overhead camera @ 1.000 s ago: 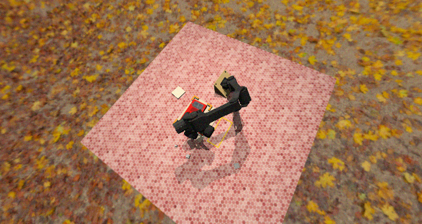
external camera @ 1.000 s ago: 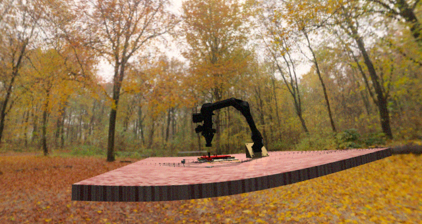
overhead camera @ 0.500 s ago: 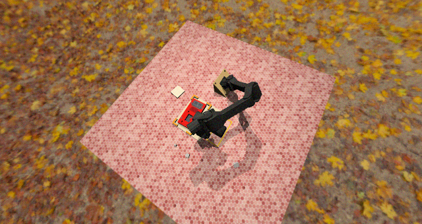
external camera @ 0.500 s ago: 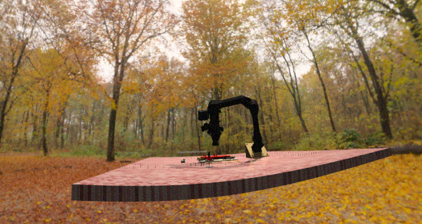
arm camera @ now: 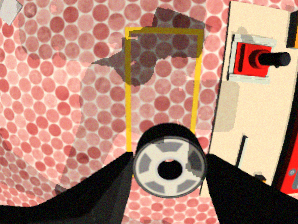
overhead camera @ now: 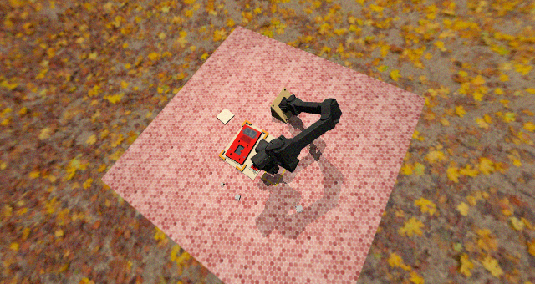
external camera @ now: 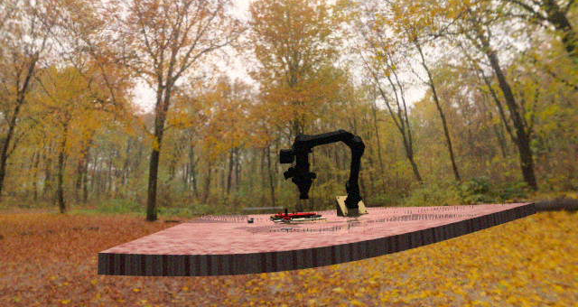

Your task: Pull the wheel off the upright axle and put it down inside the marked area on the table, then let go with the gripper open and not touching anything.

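Note:
The wheel [arm camera: 151,170], black with a silver spoked face, is between the fingers of my gripper [arm camera: 169,160] [external camera: 303,198], which is shut on it. In the exterior view the gripper hangs above the table; the wheel cannot be made out there. The marked area, a yellow outline [arm camera: 128,95], lies on the table. In the wrist view the wheel covers part of its lower end, and the far end lies in shadow. The black axle [arm camera: 276,59] stands bare on a red block [arm camera: 246,67], to the right of the outline. The arm hides the fingers in the top view.
A cream base plate [arm camera: 227,107] lies right of the outline. Beside the axle's block is a red panel [overhead camera: 236,154] with orange corner pieces. A cream square tile [overhead camera: 225,116] lies beyond the panel. Small grey blocks [overhead camera: 237,197] [overhead camera: 299,209] lie on the pink table [overhead camera: 188,121].

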Available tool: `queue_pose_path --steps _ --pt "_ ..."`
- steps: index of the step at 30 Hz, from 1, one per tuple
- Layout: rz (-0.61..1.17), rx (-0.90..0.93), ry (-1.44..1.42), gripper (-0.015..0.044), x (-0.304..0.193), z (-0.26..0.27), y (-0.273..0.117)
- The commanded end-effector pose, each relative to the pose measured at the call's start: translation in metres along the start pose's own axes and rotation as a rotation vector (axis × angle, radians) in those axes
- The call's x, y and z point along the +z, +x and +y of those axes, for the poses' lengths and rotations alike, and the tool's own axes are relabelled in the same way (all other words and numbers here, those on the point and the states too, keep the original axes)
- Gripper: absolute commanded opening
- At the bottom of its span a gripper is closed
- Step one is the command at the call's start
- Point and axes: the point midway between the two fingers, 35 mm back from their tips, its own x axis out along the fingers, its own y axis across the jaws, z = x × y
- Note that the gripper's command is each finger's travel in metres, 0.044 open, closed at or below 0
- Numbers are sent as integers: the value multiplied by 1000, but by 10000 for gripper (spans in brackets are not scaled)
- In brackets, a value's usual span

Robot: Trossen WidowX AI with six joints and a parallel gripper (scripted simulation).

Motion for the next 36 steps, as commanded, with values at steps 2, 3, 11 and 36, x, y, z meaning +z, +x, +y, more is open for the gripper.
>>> queue_pose_path --steps 2,3,11,36 --pt "5 7 8 0 -3 2 12" --pt "5 7 8 0 -3 2 15" --pt "5 5 7 0 -1 1 36" --pt "4 5 -1 184 -2 3 100"
